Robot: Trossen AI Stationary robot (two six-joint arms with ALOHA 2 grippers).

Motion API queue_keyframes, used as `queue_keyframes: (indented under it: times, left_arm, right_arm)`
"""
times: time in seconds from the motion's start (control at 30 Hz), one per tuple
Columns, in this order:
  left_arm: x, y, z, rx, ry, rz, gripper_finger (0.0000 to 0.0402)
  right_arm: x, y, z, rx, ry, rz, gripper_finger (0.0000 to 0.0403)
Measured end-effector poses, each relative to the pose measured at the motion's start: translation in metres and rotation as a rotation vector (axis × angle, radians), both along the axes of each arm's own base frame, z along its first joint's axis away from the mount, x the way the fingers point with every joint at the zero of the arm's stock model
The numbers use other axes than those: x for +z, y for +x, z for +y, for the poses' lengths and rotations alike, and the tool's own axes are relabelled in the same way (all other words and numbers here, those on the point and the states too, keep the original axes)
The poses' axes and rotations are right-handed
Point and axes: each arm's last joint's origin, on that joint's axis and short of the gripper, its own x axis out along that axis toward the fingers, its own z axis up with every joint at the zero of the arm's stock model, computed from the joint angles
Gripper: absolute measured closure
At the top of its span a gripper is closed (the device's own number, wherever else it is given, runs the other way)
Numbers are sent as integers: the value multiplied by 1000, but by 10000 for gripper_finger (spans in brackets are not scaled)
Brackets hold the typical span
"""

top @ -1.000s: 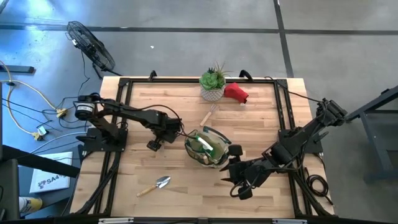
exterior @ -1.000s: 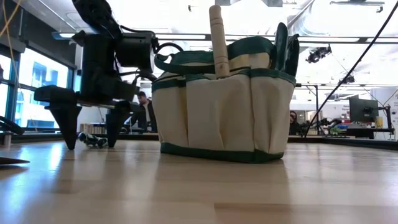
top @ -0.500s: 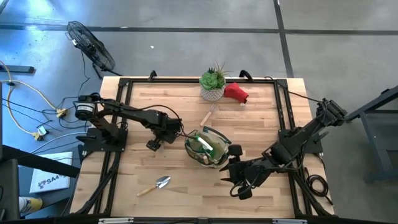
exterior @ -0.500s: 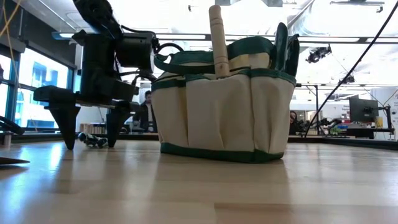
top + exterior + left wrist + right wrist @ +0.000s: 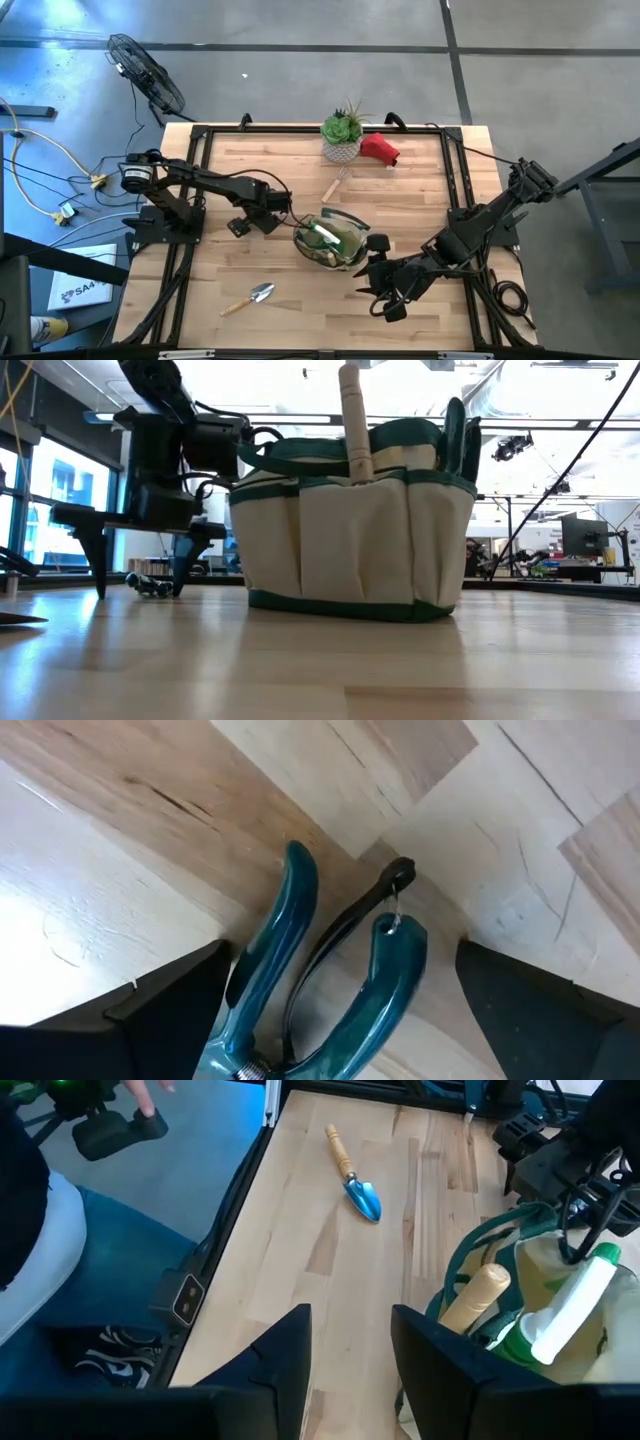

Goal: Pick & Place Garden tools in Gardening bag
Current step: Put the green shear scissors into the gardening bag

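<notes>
The tan gardening bag [image 5: 329, 240] with a green rim stands upright mid-table on its base. A wooden handle [image 5: 352, 420], a green spray bottle [image 5: 570, 1305] and dark green grips [image 5: 460, 435] stick out of it. My left gripper [image 5: 330, 1010] is open just left of the bag, close above the table. Its fingers stand on either side of teal-handled pruners [image 5: 300, 960], which lie flat on the wood. My right gripper [image 5: 372, 285] is open and empty near the bag's near right side. A silver trowel [image 5: 250, 298] lies near the front edge.
A plant in a white pot [image 5: 343, 137], a red soft item [image 5: 380, 150] and a wooden-handled tool [image 5: 337, 185] are at the table's far side. A person's hand [image 5: 140, 1095] with a dark device shows beyond the table's front edge. Bare wood lies at the near left.
My left gripper has moved a little toward the table's left edge, still open and low. The bag's left side has shifted toward the left with it, and the wooden handle inside has tipped slightly.
</notes>
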Motion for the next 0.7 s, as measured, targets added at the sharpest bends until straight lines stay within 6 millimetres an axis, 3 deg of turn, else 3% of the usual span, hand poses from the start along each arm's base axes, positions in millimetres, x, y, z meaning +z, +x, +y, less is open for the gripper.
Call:
queue_keyframes:
  times: [0.37,0.7]
  left_arm:
    - [-5,2,1,14,8,7,16]
    - [-15,3,14,-8,-40,47,17]
  right_arm:
    - [1,1,0,-1,10,-11,270]
    - [3,2,1,-1,23,-31,270]
